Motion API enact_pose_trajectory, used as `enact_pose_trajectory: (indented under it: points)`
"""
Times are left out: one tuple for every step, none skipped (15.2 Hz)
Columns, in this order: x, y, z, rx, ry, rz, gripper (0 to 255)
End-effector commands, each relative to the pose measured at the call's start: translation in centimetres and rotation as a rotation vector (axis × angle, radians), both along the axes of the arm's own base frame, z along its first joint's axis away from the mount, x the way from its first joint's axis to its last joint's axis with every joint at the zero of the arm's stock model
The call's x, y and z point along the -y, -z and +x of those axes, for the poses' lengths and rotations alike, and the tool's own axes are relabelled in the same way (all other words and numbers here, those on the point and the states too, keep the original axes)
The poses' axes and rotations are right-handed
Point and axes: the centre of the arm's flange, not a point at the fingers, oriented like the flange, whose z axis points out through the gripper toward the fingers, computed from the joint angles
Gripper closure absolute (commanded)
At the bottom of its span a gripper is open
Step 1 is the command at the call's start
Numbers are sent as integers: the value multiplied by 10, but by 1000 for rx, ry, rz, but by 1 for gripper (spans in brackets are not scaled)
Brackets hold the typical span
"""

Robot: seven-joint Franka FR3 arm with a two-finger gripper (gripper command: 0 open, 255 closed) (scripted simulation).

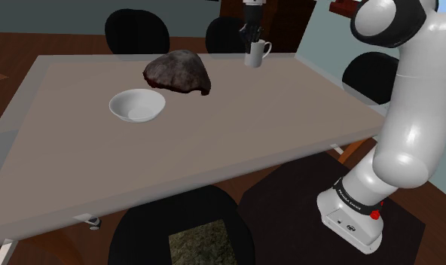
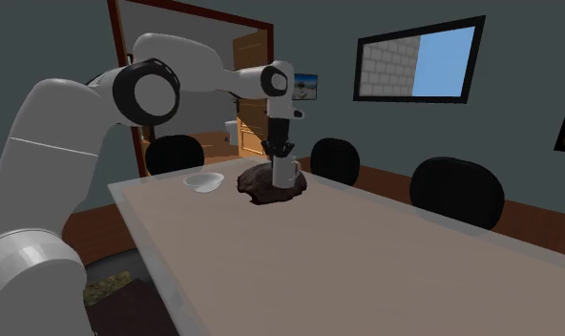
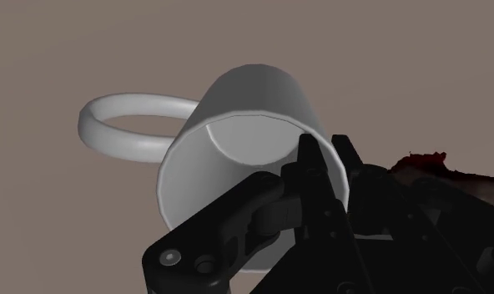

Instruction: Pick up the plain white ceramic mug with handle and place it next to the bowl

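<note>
A white mug (image 1: pixel 256 53) with a side handle is near the table's far edge, beside a dark brown lump (image 1: pixel 180 71). My gripper (image 1: pixel 251 34) comes down onto it from above and is shut on its rim. In the wrist view one finger is inside the mug (image 3: pixel 245 100) and the other outside its wall, with the gripper (image 3: pixel 327 154) clasping the rim and the handle (image 3: pixel 124 125) sticking out to the side. I cannot tell whether the mug's base touches the table. The white bowl (image 1: pixel 137 105) sits on the table on the other side of the lump, nearer the shoulder view's left. In the second exterior view the mug (image 2: pixel 286 172) is in front of the lump (image 2: pixel 271 188), and the bowl (image 2: pixel 203 181) is to its left.
The long grey table (image 1: pixel 252 135) has bare surface in front of and around the bowl. Black chairs stand around it: at the far side (image 1: pixel 136 30), on the right (image 1: pixel 372 75) and at the near edge (image 1: pixel 180 229). My white arm base (image 1: pixel 353 218) is at the lower right.
</note>
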Motion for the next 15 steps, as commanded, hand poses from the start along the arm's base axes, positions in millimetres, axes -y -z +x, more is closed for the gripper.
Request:
enact_pose_trajectory:
  points:
    - [-25, 2, -1, 0, 1, -1, 255]
    - [-38, 3, 0, 0, 1, -1, 255]
    - [-51, 4, 1, 0, 1, -1, 255]
    - [-65, 5, 2, 0, 1, -1, 255]
    - [-78, 6, 2, 0, 1, -1, 255]
    - [-91, 7, 3, 0, 1, -1, 255]
    - [-104, 8, 4, 0, 1, -1, 255]
    - [-117, 9, 5, 0, 1, -1, 255]
    - [-130, 10, 6, 0, 1, -1, 255]
    - [-143, 11, 7, 0, 1, -1, 255]
    - [-157, 12, 7, 0, 1, -1, 255]
    - [-170, 13, 8, 0, 1, -1, 255]
    - [-183, 14, 9, 0, 1, -1, 255]
    - [-196, 15, 10, 0, 1, -1, 255]
    - [-209, 16, 11, 0, 1, -1, 255]
